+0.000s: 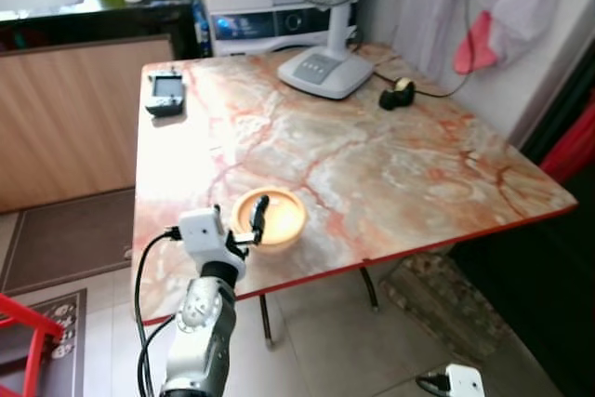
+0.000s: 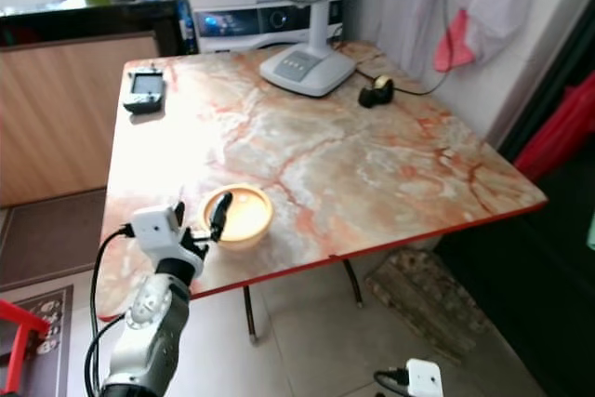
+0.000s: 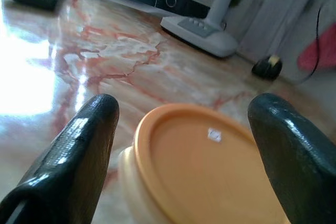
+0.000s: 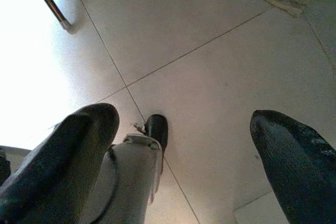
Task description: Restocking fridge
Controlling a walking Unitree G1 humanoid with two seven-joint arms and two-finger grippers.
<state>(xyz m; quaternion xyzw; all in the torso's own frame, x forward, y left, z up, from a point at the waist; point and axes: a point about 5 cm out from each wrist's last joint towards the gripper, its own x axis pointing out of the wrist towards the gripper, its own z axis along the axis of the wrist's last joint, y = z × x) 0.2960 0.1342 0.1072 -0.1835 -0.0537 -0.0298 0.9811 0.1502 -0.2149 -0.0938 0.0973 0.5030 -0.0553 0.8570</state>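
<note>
We have the left claw [image 3: 181, 129] spread beside the orange-lidded container [image 1: 269, 218] near the table's [image 1: 390, 183] front edge; next, squeeze and lift. Our right claw [image 4: 184, 145] hangs spread above the floor.

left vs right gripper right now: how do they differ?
The left gripper is raised to the table edge, while the right gripper hangs low, pointing at the floor tiles. The left gripper's fingers are beside the orange-lidded container; the right gripper's fingers have nothing between them. Both are open.
</note>
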